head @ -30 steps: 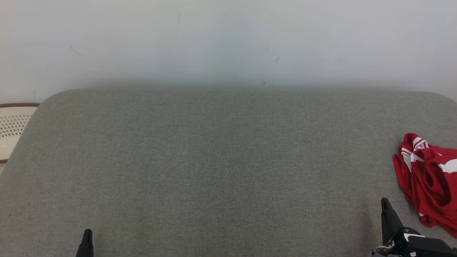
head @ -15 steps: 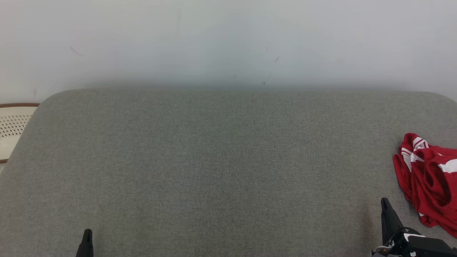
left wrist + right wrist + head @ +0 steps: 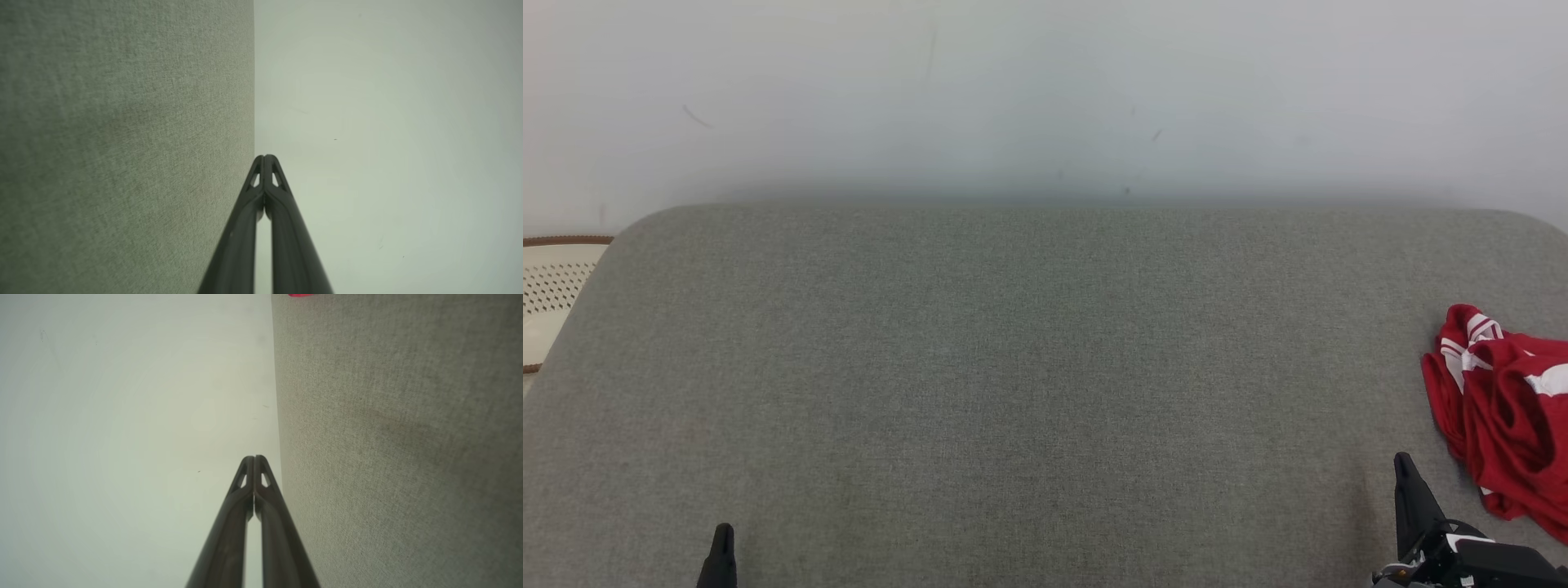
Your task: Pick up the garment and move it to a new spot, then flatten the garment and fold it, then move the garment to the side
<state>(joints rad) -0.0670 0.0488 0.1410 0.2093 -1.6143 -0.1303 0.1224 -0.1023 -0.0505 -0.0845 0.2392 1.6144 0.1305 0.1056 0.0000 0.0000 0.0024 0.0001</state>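
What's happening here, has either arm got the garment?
Nothing is being handled at this moment. The red garment with white stripes lies crumpled at the right edge of the grey padded surface, untouched. The right gripper sits just to its left, shut and empty, apart from the cloth. The left gripper is at the lower left of the head view, also shut and empty. The pick-up has not yet begun.
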